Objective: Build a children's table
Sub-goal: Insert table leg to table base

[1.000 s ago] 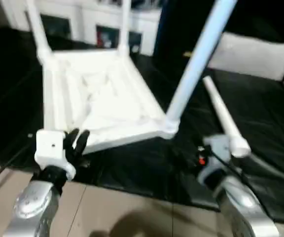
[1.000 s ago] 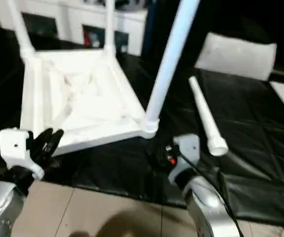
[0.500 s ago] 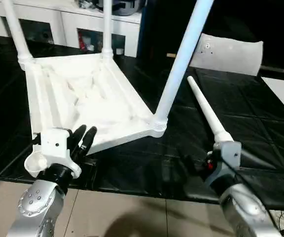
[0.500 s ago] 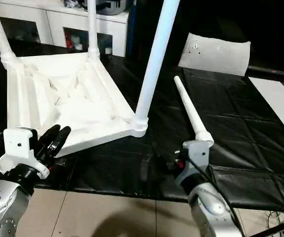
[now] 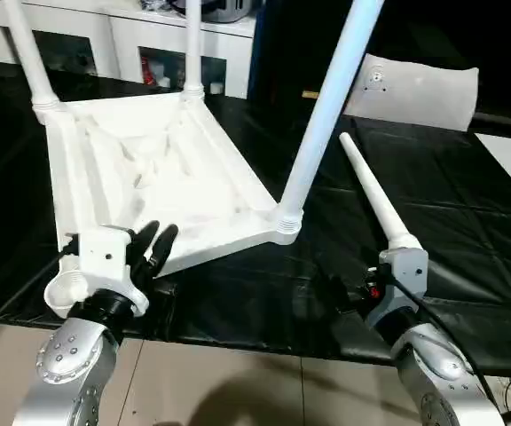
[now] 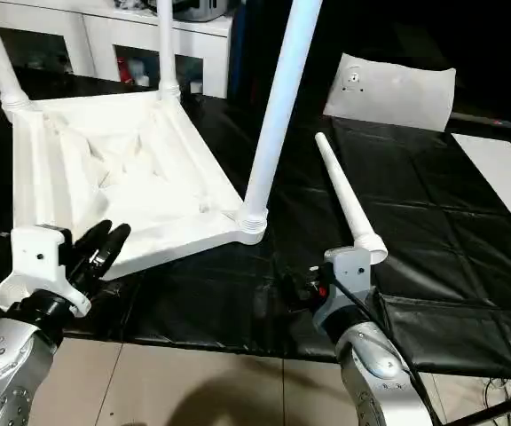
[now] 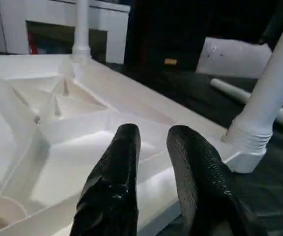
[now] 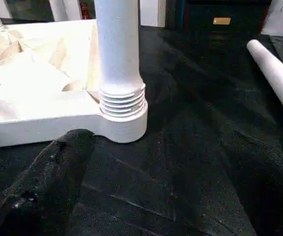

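Lying loose on the black surface (image 5: 468,222): fourth leg (image 5: 373,199), long axis running away from the robot, thick end nearest, just beside the right tool (image 8: 146,196), which is spread wide, holding nothing. Inverted tabletop (image 5: 149,182), three legs fitted, lies ahead-left. Left tool (image 7: 156,172) slightly parted, empty, over its near edge.

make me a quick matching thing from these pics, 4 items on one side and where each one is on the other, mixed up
Things
1. loose leg
2. table top
3. plastic bag
4. left gripper

Places
A. at the near edge of the upturned top
B. lying on the black sheet, beside the right arm
C. far side of the sheet, flat
D. underside up, three legs standing in its corners

Pairs: 1-B, 2-D, 3-C, 4-A
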Robot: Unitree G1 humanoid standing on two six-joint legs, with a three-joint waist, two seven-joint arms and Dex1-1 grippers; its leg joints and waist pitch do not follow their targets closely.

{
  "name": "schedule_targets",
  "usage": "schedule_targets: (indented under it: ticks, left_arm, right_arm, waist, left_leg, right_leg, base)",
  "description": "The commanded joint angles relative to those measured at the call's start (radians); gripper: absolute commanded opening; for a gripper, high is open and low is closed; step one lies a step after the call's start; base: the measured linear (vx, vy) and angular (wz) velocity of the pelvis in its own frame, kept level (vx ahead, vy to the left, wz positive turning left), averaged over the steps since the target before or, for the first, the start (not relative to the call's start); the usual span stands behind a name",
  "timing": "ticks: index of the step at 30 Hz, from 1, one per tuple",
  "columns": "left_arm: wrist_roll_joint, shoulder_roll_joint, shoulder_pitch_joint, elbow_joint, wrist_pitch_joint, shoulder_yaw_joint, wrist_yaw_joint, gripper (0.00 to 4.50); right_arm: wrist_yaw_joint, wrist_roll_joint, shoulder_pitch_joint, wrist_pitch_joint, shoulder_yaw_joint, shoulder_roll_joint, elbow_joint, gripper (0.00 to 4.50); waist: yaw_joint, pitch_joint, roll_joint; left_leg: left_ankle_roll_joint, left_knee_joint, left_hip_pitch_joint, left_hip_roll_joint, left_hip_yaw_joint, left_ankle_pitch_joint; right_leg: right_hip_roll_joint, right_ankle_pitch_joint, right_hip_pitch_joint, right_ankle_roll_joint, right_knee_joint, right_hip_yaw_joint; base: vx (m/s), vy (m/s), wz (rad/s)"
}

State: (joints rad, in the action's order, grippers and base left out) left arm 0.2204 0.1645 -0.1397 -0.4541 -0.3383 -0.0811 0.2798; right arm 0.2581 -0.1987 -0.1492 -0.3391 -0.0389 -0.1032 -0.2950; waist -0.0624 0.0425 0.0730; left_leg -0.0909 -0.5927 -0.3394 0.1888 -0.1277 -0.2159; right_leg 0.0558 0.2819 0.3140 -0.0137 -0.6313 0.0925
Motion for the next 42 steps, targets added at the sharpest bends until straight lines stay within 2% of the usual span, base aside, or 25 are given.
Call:
schedule_targets:
  ticks: [1,7,10,12,14,15,16,17,18,19,22,25,26,27,32,33,35,37,40,41,42]
  left_arm:
    - [0.007,-0.002,0.013,0.005,-0.001,0.001,0.0,1.15]
    - [0.009,-0.001,0.01,0.007,-0.001,-0.005,-0.006,1.15]
    - [-0.004,0.0,0.009,0.013,0.01,0.0,-0.011,1.15]
    - [-0.035,0.016,0.013,0.017,0.027,0.011,-0.012,1.15]
    - [-0.17,0.108,0.02,0.045,0.08,0.074,0.003,1.15]
    - [-0.19,0.123,0.021,0.05,0.089,0.084,0.006,1.15]
    - [-0.239,0.167,0.023,0.07,0.121,0.113,0.03,1.33]
    - [-0.239,0.167,0.023,0.07,0.121,0.113,0.03,1.33]
    - [-0.235,0.189,0.024,0.091,0.134,0.12,0.064,1.33]
    - [-0.194,0.198,0.023,0.103,0.131,0.115,0.11,1.33]
    - [-0.079,0.203,0.032,0.121,0.118,0.091,0.219,1.63]
    - [-0.016,0.232,0.06,0.153,0.125,0.089,0.302,1.76]
    - [-0.013,0.235,0.063,0.157,0.126,0.089,0.307,1.86]
    - [0.003,0.253,0.082,0.186,0.131,0.092,0.337,1.98]
    - [0.009,0.256,0.093,0.213,0.141,0.093,0.361,2.43]
    - [0.012,0.256,0.093,0.22,0.145,0.093,0.369,2.43]
    - [0.01,0.256,0.092,0.223,0.147,0.092,0.368,2.57]
    - [0.009,0.231,0.087,0.233,0.147,0.075,0.314,2.76]
    - [0.001,0.203,0.087,0.235,0.141,0.057,0.256,2.96]
    - [0.003,0.112,0.092,0.232,0.141,-0.003,0.111,3.03]
    - [0.012,0.071,0.093,0.219,0.094,-0.029,0.046,3.08]
  right_arm:
    - [-0.01,0.008,0.01,0.007,0.005,-0.008,0.013,4.5]
    - [-0.011,0.013,0.015,0.004,0.002,-0.006,0.016,4.5]
    - [-0.012,0.012,0.02,0.003,0.006,-0.009,0.021,4.5]
    - [-0.013,0.013,0.021,0.002,0.006,-0.009,0.021,4.5]
    - [-0.017,0.02,0.023,0.004,0.007,-0.012,0.023,4.5]
    - [-0.018,0.021,0.023,0.005,0.007,-0.012,0.023,4.5]
    - [-0.019,0.023,0.024,0.006,0.007,-0.013,0.024,4.5]
    - [-0.019,0.023,0.024,0.006,0.007,-0.013,0.024,4.5]
    - [-0.019,0.025,0.024,0.007,0.006,-0.014,0.025,4.5]
    - [-0.017,0.026,0.024,0.007,0.004,-0.015,0.026,4.5]
    - [-0.014,0.025,0.028,0.007,0.003,-0.017,0.03,4.5]
    - [-0.009,0.024,0.035,0.008,0.003,-0.022,0.037,4.5]
    - [-0.009,0.024,0.035,0.008,0.003,-0.022,0.038,4.5]
    - [-0.004,0.022,0.038,0.007,0.002,-0.025,0.038,4.5]
    - [0.001,0.02,0.039,0.006,0.004,-0.029,0.037,4.5]
    - [0.003,0.019,0.04,0.007,0.005,-0.03,0.038,4.5]
    - [0.003,0.018,0.042,0.008,0.006,-0.03,0.04,4.5]
    - [0.001,0.018,0.049,0.007,0.004,-0.029,0.044,4.5]
    - [-0.001,0.017,0.052,0.005,0.003,-0.028,0.044,4.5]
    - [-0.005,0.017,0.055,-0.003,0.003,-0.024,0.044,4.5]
    - [-0.015,0.021,0.061,-0.015,0.007,-0.022,0.048,4.5]
  waist:
    - [-0.003,-0.03,-0.02]
    - [-0.003,-0.029,-0.021]
    - [-0.003,-0.029,-0.027]
    - [-0.003,-0.029,-0.025]
    - [-0.003,-0.029,-0.026]
    - [-0.003,-0.029,-0.028]
    - [-0.004,-0.03,-0.029]
    - [-0.001,-0.03,-0.029]
    - [-0.002,-0.031,-0.031]
    - [-0.002,-0.031,-0.029]
    - [-0.004,-0.032,-0.03]
    - [-0.003,-0.031,-0.029]
    - [-0.005,-0.03,-0.029]
    - [-0.004,-0.031,-0.035]
    - [-0.001,-0.032,-0.033]
    - [-0.002,-0.032,-0.036]
    - [-0.002,-0.033,-0.033]
    - [-0.001,-0.033,-0.039]
    - [0.001,-0.032,-0.036]
    - [0.003,-0.033,-0.036]
    - [0.003,-0.033,-0.032]
  left_leg:
    - [0.001,0.083,-0.005,0.05,0.008,-0.133]
    - [0.002,0.083,-0.006,0.05,0.008,-0.132]
    - [-0.001,0.084,-0.006,0.049,0.008,-0.139]
    - [0.0,0.084,-0.006,0.049,0.008,-0.143]
    - [0.003,0.083,-0.005,0.047,0.009,-0.142]
    - [0.005,0.086,-0.003,0.047,0.01,-0.141]
    - [0.005,0.086,-0.003,0.047,0.012,-0.137]
    - [0.005,0.086,-0.003,0.048,0.011,-0.136]
    - [0.001,0.085,-0.003,0.048,0.011,-0.125]
    - [-0.003,0.085,-0.002,0.05,0.009,-0.12]
    - [-0.009,0.085,-0.002,0.048,0.007,-0.113]
    - [-0.004,0.086,-0.002,0.048,0.004,-0.118]
    - [-0.003,0.085,-0.001,0.047,0.004,-0.121]
    - [-0.004,0.085,-0.001,0.047,0.005,-0.121]
    - [-0.001,0.085,-0.003,0.049,0.003,-0.11]
    - [-0.001,0.085,-0.002,0.049,0.002,-0.109]
    - [0.001,0.084,-0.002,0.049,0.0,-0.107]
    - [-0.001,0.084,-0.001,0.05,0.0,-0.109]
    - [-0.001,0.084,-0.002,0.051,-0.002,-0.119]
    - [-0.001,0.083,-0.005,0.054,-0.004,-0.118]
    - [0.003,0.081,-0.006,0.053,-0.005,-0.112]
  right_leg:
    - [0.088,-0.045,-0.017,-0.103,0.08,-0.071]
    - [0.088,-0.04,-0.016,-0.098,0.08,-0.071]
    - [0.088,-0.035,-0.017,-0.099,0.08,-0.072]
    - [0.087,-0.03,-0.016,-0.097,0.082,-0.072]
    - [0.084,-0.031,-0.015,-0.084,0.083,-0.072]
    - [0.082,-0.028,-0.013,-0.076,0.084,-0.071]
    - [0.084,-0.033,-0.015,-0.073,0.081,-0.071]
    - [0.084,-0.036,-0.014,-0.075,0.081,-0.072]
    - [0.086,-0.048,-0.014,-0.083,0.079,-0.072]
    - [0.087,-0.056,-0.014,-0.094,0.077,-0.072]
    - [0.089,-0.068,-0.012,-0.122,0.073,-0.073]
    - [0.088,-0.066,-0.012,-0.131,0.073,-0.073]
    - [0.088,-0.06,-0.011,-0.13,0.074,-0.073]
    - [0.088,-0.06,-0.012,-0.131,0.073,-0.074]
    - [0.089,-0.072,-0.015,-0.133,0.072,-0.075]
    - [0.089,-0.077,-0.013,-0.136,0.071,-0.076]
    - [0.089,-0.078,-0.015,-0.137,0.072,-0.077]
    - [0.087,-0.088,-0.013,-0.143,0.07,-0.077]
    - [0.088,-0.079,-0.015,-0.149,0.071,-0.078]
    - [0.089,-0.085,-0.017,-0.157,0.07,-0.08]
    - [0.089,-0.091,-0.019,-0.159,0.072,-0.08]
  base:
    - [0.0,0.0,0.0]
    - [0.0,0.0,0.0]
    - [0.0,0.0,0.0]
    - [0.0,0.0,0.0]
    - [0.0,0.0,0.0]
    - [0.0,0.0,0.0]
    - [0.0,0.0,0.0]
    - [0.0,0.0,0.0]
    - [0.0,0.0,0.0]
    - [0.0,0.0,0.0]
    - [0.0,0.0,0.0]
    - [0.0,0.0,0.0]
    - [0.0,0.0,0.0]
    - [0.0,0.0,0.0]
    - [0.0,0.0,0.0]
    - [0.0,0.0,0.0]
    - [0.0,0.0,0.0]
    - [0.0,0.0,0.0]
    - [0.0,0.0,0.0]
    - [0.0,0.0,0.0]
    - [0.0,0.0,0.0]
